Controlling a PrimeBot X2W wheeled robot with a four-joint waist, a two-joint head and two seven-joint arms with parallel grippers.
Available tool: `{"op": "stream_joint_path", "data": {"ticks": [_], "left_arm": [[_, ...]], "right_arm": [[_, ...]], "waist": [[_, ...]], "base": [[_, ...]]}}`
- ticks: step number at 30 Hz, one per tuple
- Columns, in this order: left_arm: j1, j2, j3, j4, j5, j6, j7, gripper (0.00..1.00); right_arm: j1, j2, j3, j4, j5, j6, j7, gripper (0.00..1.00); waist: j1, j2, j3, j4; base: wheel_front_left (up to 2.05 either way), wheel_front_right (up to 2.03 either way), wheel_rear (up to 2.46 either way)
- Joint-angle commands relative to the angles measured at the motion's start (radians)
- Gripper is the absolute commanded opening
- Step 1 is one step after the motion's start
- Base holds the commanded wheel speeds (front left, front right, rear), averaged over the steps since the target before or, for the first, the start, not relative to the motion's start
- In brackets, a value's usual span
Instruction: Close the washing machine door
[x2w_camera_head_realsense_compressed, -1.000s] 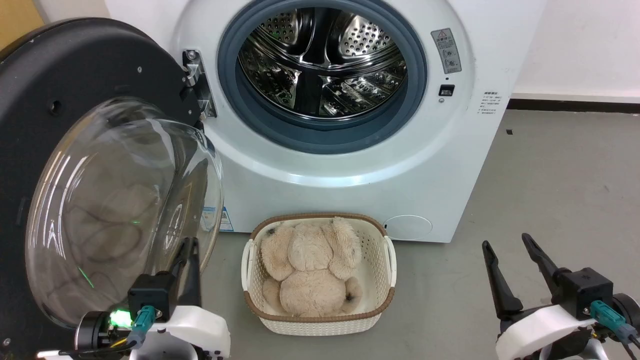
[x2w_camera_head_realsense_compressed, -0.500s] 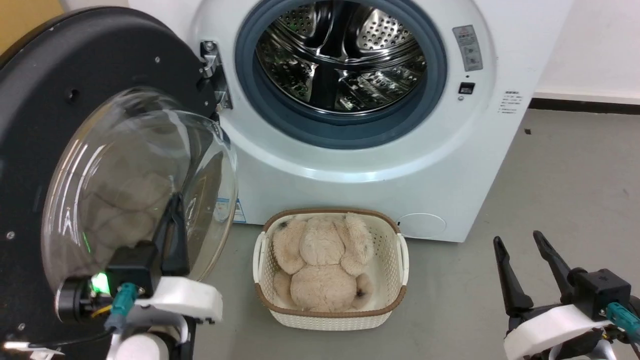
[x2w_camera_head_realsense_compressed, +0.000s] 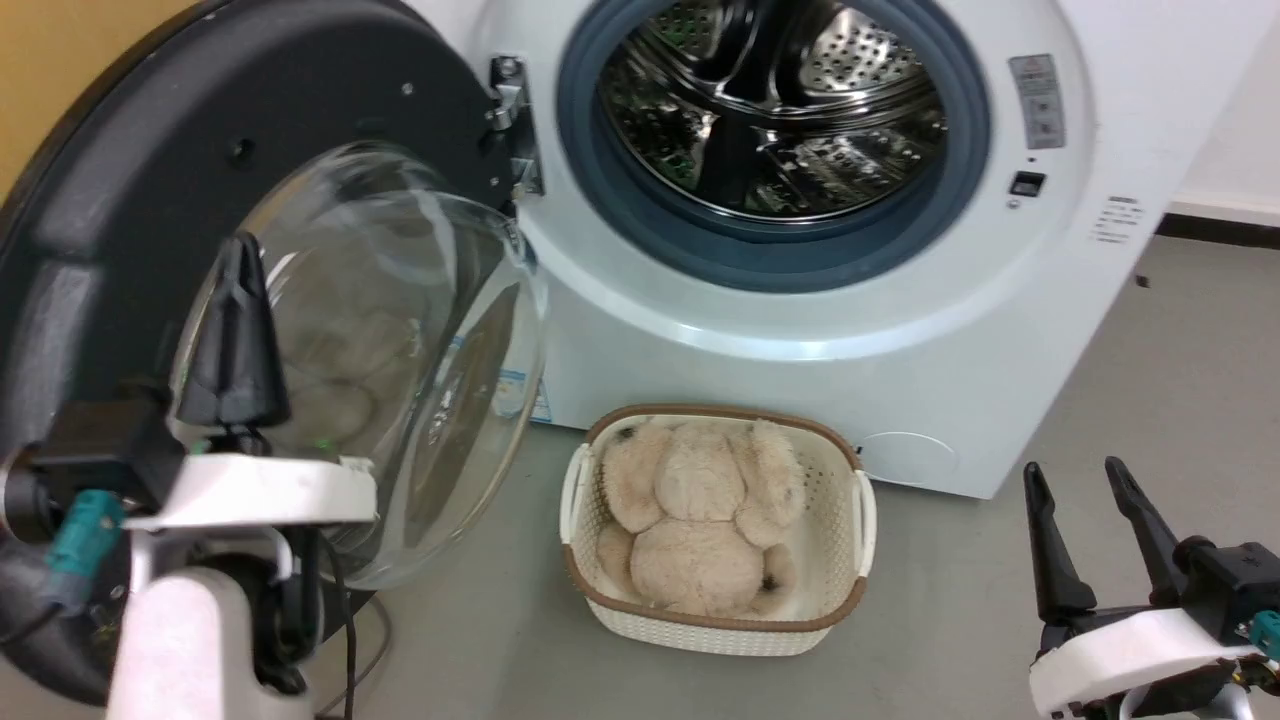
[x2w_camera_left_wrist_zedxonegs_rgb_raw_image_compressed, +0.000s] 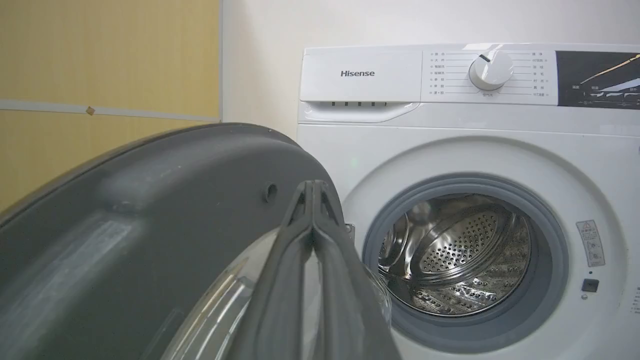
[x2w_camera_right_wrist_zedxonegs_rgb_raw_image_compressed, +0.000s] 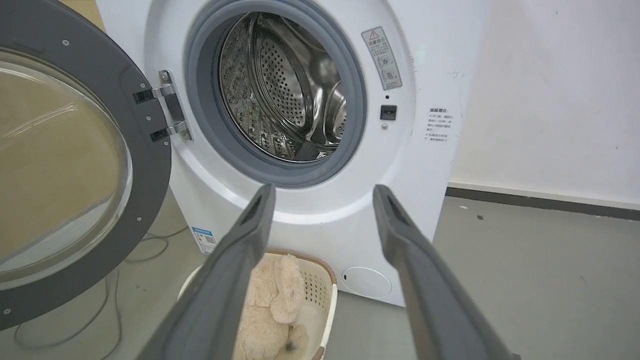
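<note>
The washing machine (x2w_camera_head_realsense_compressed: 800, 330) (x2w_camera_left_wrist_zedxonegs_rgb_raw_image_compressed: 360, 145) (x2w_camera_right_wrist_zedxonegs_rgb_raw_image_compressed: 320, 200) stands ahead, its round opening showing the steel drum (x2w_camera_head_realsense_compressed: 780, 110). The washing machine door (x2w_camera_head_realsense_compressed: 130, 220) (x2w_camera_left_wrist_zedxonegs_rgb_raw_image_compressed: 125, 225) (x2w_camera_right_wrist_zedxonegs_rgb_raw_image_compressed: 160, 165) hangs wide open on its hinge (x2w_camera_head_realsense_compressed: 510, 120) at the left, its glass bowl (x2w_camera_head_realsense_compressed: 400, 330) bulging toward me. My left gripper (x2w_camera_head_realsense_compressed: 238, 245) (x2w_camera_left_wrist_zedxonegs_rgb_raw_image_compressed: 312, 187) is shut and empty, raised in front of the door's inner face near the glass bowl; whether it touches is unclear. At the lower right my right gripper (x2w_camera_head_realsense_compressed: 1075, 475) (x2w_camera_right_wrist_zedxonegs_rgb_raw_image_compressed: 322, 190) is open, held well above the floor.
A white wicker basket (x2w_camera_head_realsense_compressed: 860, 510) holding a beige plush toy (x2w_camera_head_realsense_compressed: 700, 520) sits on the grey floor directly in front of the machine, below the opening. A cable (x2w_camera_right_wrist_zedxonegs_rgb_raw_image_compressed: 100, 320) lies on the floor under the door. A yellow wall panel (x2w_camera_left_wrist_zedxonegs_rgb_raw_image_compressed: 100, 60) stands left of the machine.
My left gripper has risen up the door's inner face, from the bowl's lower edge to its upper left. The head camera has turned left, shifting the scene to the right. The right gripper stays open.
</note>
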Motion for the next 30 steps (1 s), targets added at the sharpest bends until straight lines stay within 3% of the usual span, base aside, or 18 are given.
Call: {"op": "stream_joint_path", "data": {"ticks": [1,17,30], "left_arm": [[-0.024,0.002,0.008,-0.010,-0.008,-0.006,-0.007,0.00],[-0.141,0.056,0.206,-0.022,-0.198,-0.035,-0.015,0.00],[-0.178,0.071,0.440,0.125,-0.523,-0.008,0.097,0.00]], "right_arm": [[-0.006,0.002,-0.005,0.002,0.013,0.000,-0.007,1.00],[-0.011,0.003,-0.036,-0.004,0.038,0.000,-0.041,1.00],[-0.024,0.003,-0.048,0.001,0.047,0.000,-0.068,1.00]], "waist": [[0.0000,0.0000,0.003,0.014],[0.0000,0.0000,0.027,0.129],[0.0000,0.0000,0.053,0.190]], "base": [[0.00,0.00,0.00],[0.00,0.00,0.00],[0.00,0.00,0.00]]}}
